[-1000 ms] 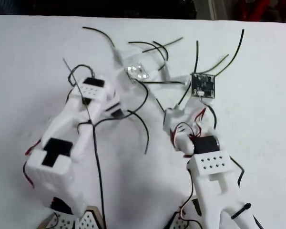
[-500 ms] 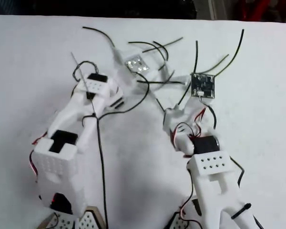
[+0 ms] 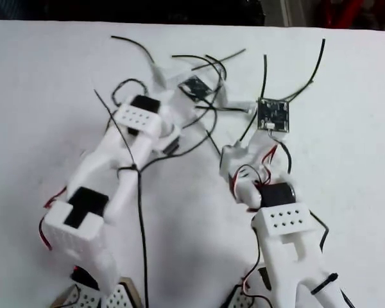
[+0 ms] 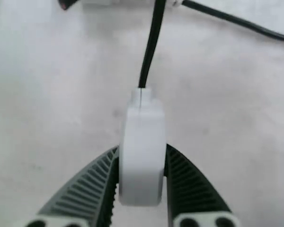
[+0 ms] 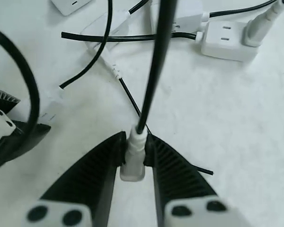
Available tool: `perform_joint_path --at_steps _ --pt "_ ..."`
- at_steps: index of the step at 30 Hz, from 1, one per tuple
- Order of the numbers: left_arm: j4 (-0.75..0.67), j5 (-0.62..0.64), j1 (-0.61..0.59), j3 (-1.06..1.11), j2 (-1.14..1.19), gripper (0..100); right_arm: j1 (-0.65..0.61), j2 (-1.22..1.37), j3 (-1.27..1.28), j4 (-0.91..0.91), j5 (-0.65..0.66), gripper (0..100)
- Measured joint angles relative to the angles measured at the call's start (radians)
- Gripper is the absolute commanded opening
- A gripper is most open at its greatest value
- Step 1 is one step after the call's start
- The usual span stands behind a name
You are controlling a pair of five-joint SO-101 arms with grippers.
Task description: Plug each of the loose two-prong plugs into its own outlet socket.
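My left gripper (image 4: pixel 141 163) is shut on a white outlet socket (image 4: pixel 142 127), seen edge-on, whose black cord (image 4: pixel 149 47) runs away over the table. In the high view this gripper (image 3: pixel 183 106) sits among the tangled cords at the far middle. My right gripper (image 5: pixel 134 146) is shut on a smaller white plug (image 5: pixel 132 165) with a black cord (image 5: pixel 154 71); it rests low over the table (image 3: pixel 240 151). Beyond it lies a white outlet socket (image 5: pixel 222 40) with two open slots and another plug (image 5: pixel 264 22) beside it. Another socket (image 5: pixel 68 4) shows farther off.
Several loose black cords (image 3: pixel 199 131) cross the far middle of the white table (image 3: pixel 346 179). A dark square block (image 3: pixel 273 114) lies just past the right gripper, and a smaller dark piece (image 3: pixel 196 86) lies near the left gripper. A flat white strip (image 5: pixel 104 30) lies under the cords.
The left arm has swung toward the far right, carrying its outlet socket and cord into the tangle. The shiny piece there now looks dark. The right arm has kept still.
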Motion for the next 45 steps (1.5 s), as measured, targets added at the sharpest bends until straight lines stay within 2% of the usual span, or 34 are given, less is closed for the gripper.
perform_joint_path --at_steps 4,10,14,17,27,32,36,39,45 --pt "0.023 0.084 0.071 0.031 -0.02 4 0.043 0.0 0.0 0.0 0.0 1.7" --pt "-0.025 0.245 0.152 0.144 -0.02 23 0.072 0.0 0.002 -0.012 0.0 1.7" --pt "-0.034 0.298 0.153 0.15 -0.025 24 0.074 0.0 0.002 -0.012 0.0 1.7" --pt "-0.034 0.304 0.118 0.14 -0.026 24 0.074 0.0 0.002 -0.012 0.0 1.7" --pt "-0.032 0.279 -0.109 0.049 -0.026 24 0.072 0.0 0.002 -0.012 0.0 1.7" --pt "0.112 0.281 -0.135 -0.095 -0.026 24 0.061 0.0 0.002 -0.012 0.0 1.8" --pt "0.226 0.281 -0.146 -0.19 -0.035 24 -0.035 0.0 0.002 -0.012 0.0 1.8" --pt "0.241 0.281 -0.167 -0.187 -0.097 24 -0.115 0.0 0.002 -0.012 0.0 1.8" --pt "0.167 0.273 -0.239 0.029 -0.391 24 -0.224 0.0 0.002 -0.078 0.0 1.7"
